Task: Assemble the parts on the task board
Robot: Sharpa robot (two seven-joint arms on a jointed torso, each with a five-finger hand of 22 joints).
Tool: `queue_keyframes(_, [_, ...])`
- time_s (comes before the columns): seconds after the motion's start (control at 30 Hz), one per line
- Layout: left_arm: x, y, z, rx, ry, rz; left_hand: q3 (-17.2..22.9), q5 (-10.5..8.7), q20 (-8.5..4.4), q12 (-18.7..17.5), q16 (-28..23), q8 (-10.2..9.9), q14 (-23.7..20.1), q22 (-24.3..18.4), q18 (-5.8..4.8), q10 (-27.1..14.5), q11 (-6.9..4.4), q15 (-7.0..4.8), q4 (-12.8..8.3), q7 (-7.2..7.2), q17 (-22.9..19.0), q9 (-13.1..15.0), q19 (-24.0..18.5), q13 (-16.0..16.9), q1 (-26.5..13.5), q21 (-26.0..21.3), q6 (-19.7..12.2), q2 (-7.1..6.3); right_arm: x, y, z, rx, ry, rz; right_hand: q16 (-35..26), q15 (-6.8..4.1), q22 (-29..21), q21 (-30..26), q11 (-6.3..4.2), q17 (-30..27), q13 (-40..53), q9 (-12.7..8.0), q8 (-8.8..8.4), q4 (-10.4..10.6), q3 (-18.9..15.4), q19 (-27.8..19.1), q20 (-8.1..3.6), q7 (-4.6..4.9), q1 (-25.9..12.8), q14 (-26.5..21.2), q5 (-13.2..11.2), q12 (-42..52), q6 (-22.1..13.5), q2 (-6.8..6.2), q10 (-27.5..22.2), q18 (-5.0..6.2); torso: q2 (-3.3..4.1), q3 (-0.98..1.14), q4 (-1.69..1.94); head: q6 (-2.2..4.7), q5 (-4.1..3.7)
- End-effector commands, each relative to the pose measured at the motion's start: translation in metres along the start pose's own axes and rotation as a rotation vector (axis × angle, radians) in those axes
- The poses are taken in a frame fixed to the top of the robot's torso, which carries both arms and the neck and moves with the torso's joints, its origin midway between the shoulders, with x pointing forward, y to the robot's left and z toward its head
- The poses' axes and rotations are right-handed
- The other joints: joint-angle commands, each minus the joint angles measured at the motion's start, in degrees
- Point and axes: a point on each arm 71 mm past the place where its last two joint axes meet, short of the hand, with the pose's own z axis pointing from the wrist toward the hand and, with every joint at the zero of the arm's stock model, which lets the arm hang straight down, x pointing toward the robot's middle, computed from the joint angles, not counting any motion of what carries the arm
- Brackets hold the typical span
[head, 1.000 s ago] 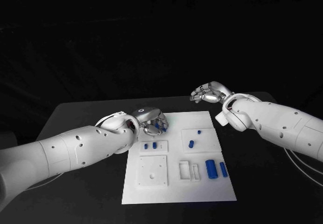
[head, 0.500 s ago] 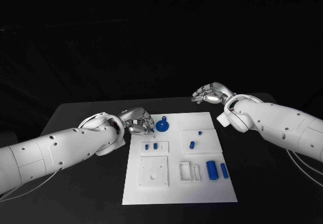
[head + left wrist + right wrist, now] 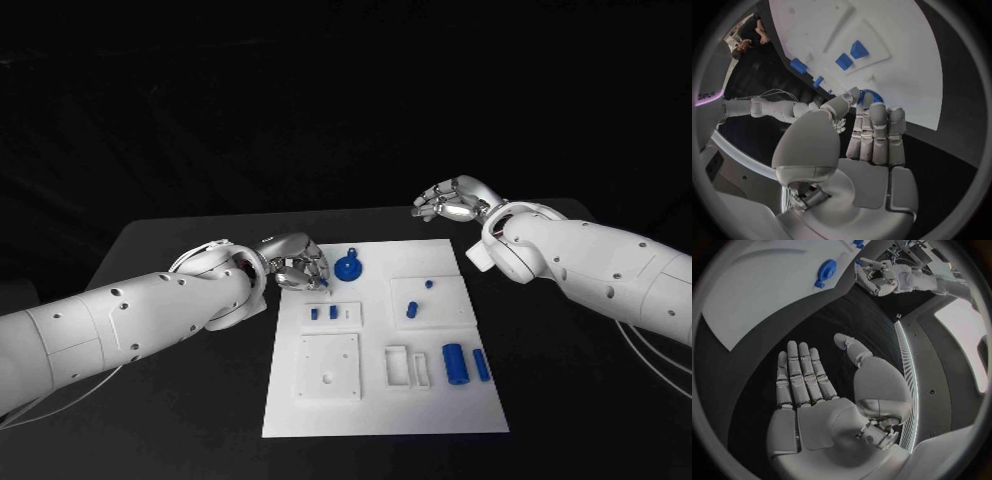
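Left hand point(image 3: 296, 262) sits at the board's point(image 3: 378, 400) far left corner, fingers point(image 3: 878, 131) curled and pinched together, holding a small blue part, beside a round blue part point(image 3: 348, 268) lying on the board. Right hand point(image 3: 454, 199) hovers over the table point(image 3: 173, 250) beyond the board's far right corner, fingers slightly apart and empty. Other blue parts point(image 3: 453, 362) lie on the board nearer the robot.

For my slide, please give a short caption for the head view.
Left hand beside a round blue part on the white task board; right hand open beyond it.
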Motion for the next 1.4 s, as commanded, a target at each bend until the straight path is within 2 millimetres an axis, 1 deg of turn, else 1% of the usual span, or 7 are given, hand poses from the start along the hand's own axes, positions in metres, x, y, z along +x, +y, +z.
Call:
queue_keyframes(0.03, [0.004,0.0,0.001,0.009,0.029,0.031,0.17,0.37,-2.61,-0.09,0.16,0.19,0.24,0.1,1.48,0.75,0.3,-0.01,-0.1,-0.06,0.02,0.08,0.1,0.11,-0.02,0.35,0.38,0.55,0.0,0.001,0.0,-0.009,0.005,0.003,-0.23,-0.08,0.07,-0.28,-0.06,0.08,-0.09,-0.1,0.29,0.07,0.14,-0.07,0.37,0.21,-0.23,-0.23,0.29,0.32,-0.08,0.48,0.39,1.08,0.0,0.12,-0.01,-0.14,-0.02])
queue_keyframes(0.17, [0.006,0.0,0.001,0.009,0.031,0.034,0.2,0.35,-2.62,-0.19,0.17,0.2,0.23,0.12,1.49,0.79,0.3,-0.01,-0.25,-0.08,0.01,0.08,0.08,0.15,0.06,0.35,0.4,0.49,0.0,0.0,0.0,-0.008,0.005,0.002,-0.23,-0.08,0.08,-0.28,-0.06,0.08,-0.09,-0.11,0.29,0.07,0.12,-0.07,0.38,0.21,-0.26,-0.23,0.29,0.32,-0.08,0.46,0.39,1.08,-0.02,0.08,0.02,-0.2,-0.05])
queue_keyframes(0.3, [0.008,0.001,0.002,0.006,0.035,0.036,0.21,0.34,-2.61,-0.22,0.18,0.2,0.23,0.12,1.49,0.81,0.3,-0.01,-0.26,-0.07,0.0,0.08,0.08,0.17,0.05,0.35,0.4,0.51,0.0,0.001,0.0,-0.009,0.006,0.003,-0.23,-0.08,0.09,-0.29,-0.06,0.08,-0.1,-0.11,0.3,0.08,0.11,-0.07,0.38,0.21,-0.27,-0.23,0.3,0.33,-0.09,0.47,0.39,1.09,-0.01,0.16,-0.01,-0.27,-0.04])
queue_keyframes(0.4, [0.01,0.001,0.003,0.005,0.036,0.036,0.21,0.33,-2.61,-0.24,0.18,0.19,0.23,0.13,1.48,0.82,0.3,-0.01,-0.26,-0.07,0.0,0.08,0.08,0.18,0.04,0.35,0.4,0.53,0.0,0.001,0.0,-0.009,0.005,0.003,-0.23,-0.08,0.09,-0.29,-0.06,0.08,-0.1,-0.12,0.3,0.08,0.11,-0.07,0.38,0.21,-0.27,-0.23,0.31,0.33,-0.09,0.48,0.39,1.09,-0.02,0.18,-0.06,-0.24,-0.01])
queue_keyframes(0.9, [0.015,0.0,0.009,0.004,0.043,0.036,0.23,0.31,-2.61,-0.35,0.19,0.17,0.22,0.14,1.47,0.84,0.31,0.0,-0.26,-0.04,-0.02,0.06,0.09,0.23,-0.01,0.35,0.37,0.59,0.0,0.001,0.0,-0.009,0.006,0.003,-0.23,-0.08,0.12,-0.31,-0.06,0.08,-0.1,-0.13,0.31,0.07,0.12,-0.07,0.4,0.21,-0.28,-0.23,0.32,0.34,-0.09,0.5,0.39,1.12,0.0,0.13,-0.04,-0.27,-0.14])
queue_keyframes(1.37, [0.021,0.003,0.009,-0.012,0.066,0.059,0.27,0.32,-2.6,-0.48,0.17,0.13,0.19,0.15,1.46,0.85,0.33,0.02,-0.27,-0.02,-0.06,0.04,0.08,0.27,-0.04,0.34,0.31,0.67,0.0,0.0,-0.001,-0.008,0.006,0.003,-0.23,-0.09,0.14,-0.33,-0.06,0.09,-0.11,-0.15,0.32,0.06,0.12,-0.06,0.41,0.21,-0.27,-0.23,0.33,0.34,-0.09,0.52,0.39,1.14,0.0,0.15,-0.03,-0.39,-0.3])
queue_keyframes(1.4, [0.021,0.003,0.009,-0.013,0.069,0.063,0.27,0.32,-2.6,-0.49,0.17,0.13,0.19,0.16,1.46,0.85,0.33,0.02,-0.28,-0.02,-0.06,0.04,0.08,0.28,-0.04,0.34,0.31,0.67,0.0,0.0,-0.001,-0.008,0.005,0.003,-0.23,-0.09,0.14,-0.33,-0.06,0.09,-0.11,-0.15,0.32,0.06,0.12,-0.06,0.41,0.21,-0.27,-0.23,0.33,0.34,-0.09,0.52,0.39,1.14,0.0,0.18,-0.03,-0.38,-0.3])
